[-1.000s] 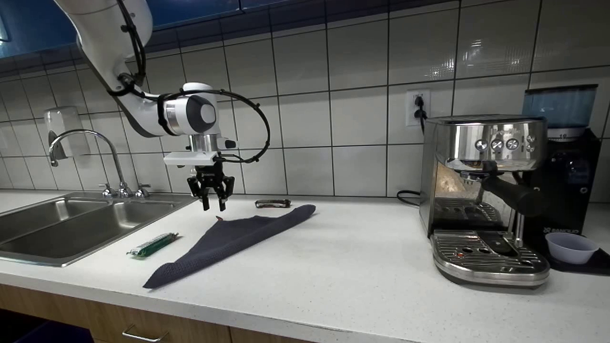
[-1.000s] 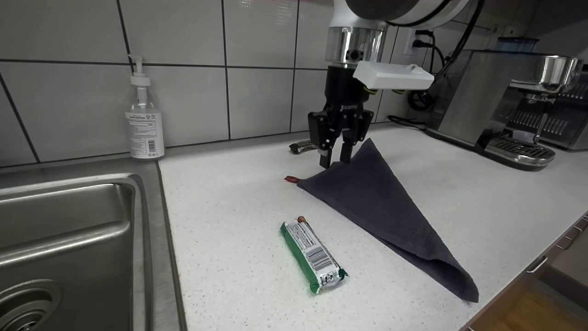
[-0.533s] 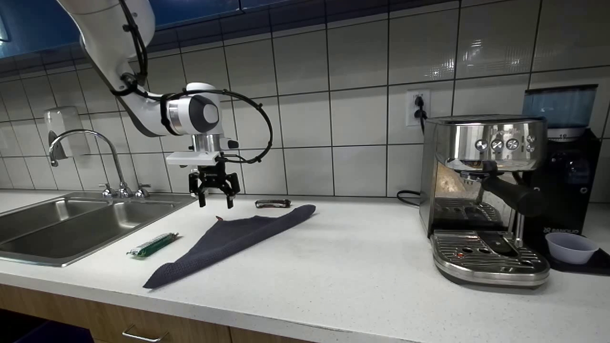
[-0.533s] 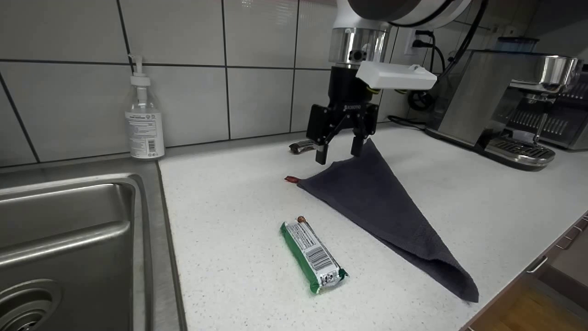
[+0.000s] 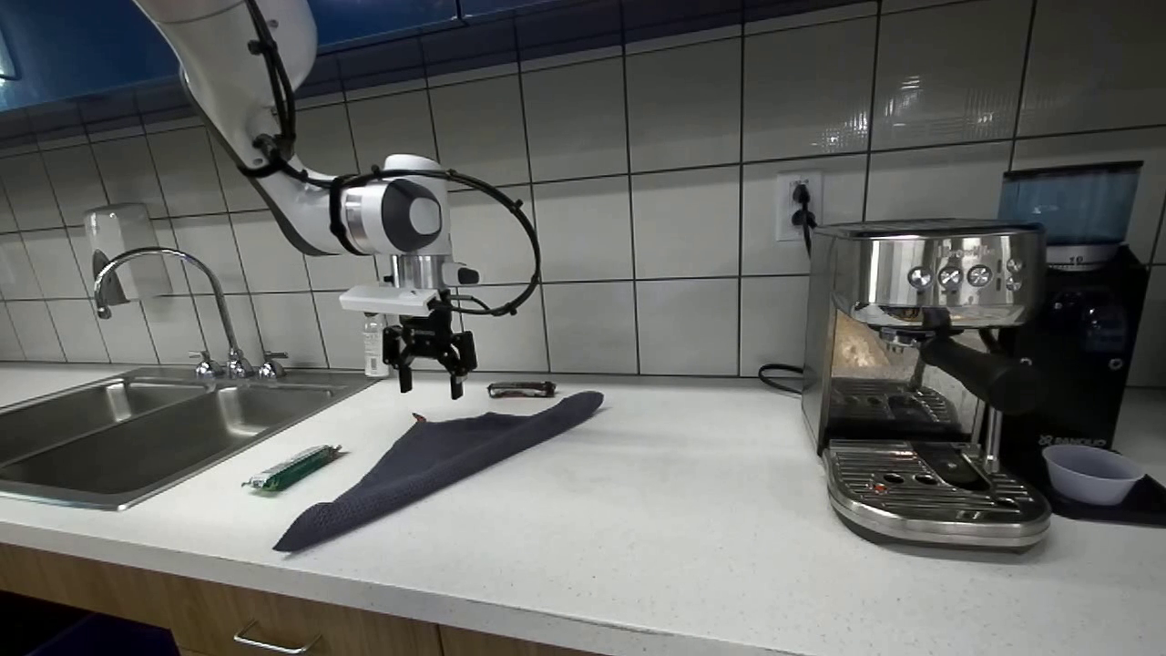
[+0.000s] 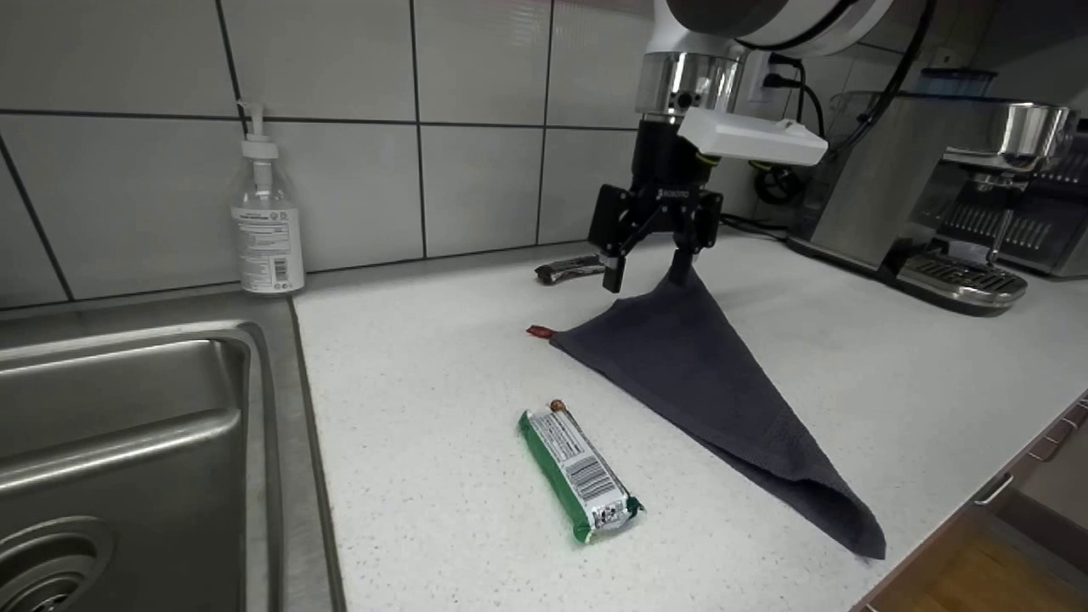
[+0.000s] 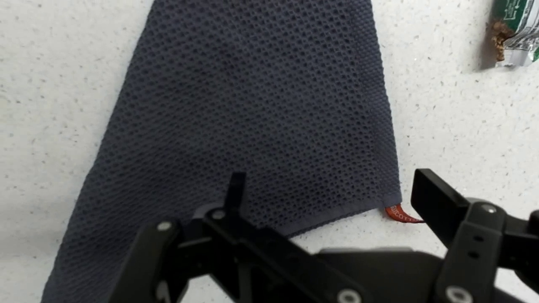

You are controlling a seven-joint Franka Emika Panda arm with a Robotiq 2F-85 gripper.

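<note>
I have the hand (image 6: 648, 270) spread wide, holding nothing, above the dark cloth (image 6: 710, 365). In an exterior view I make out a gap between the fingertips (image 5: 405, 379) and the cloth, so they are apart. The cloth lies on the bench (image 5: 638, 519), one long side curled over, one corner near the bench's front edge. In the wrist view I see one fingertip in front of the cloth and the other just beside the small red tag (image 7: 400, 213) at its edge. Between the cloth and the sink (image 6: 293, 442) lies a green-and-white wrapped bar (image 6: 582, 476), brown filling (image 7: 501, 38) showing at one end. A dark packet (image 5: 521, 389) rests behind the cloth, near the tiled wall (image 5: 583, 319). The coffee machine (image 5: 929, 273) stands well apart from the hand.
</note>
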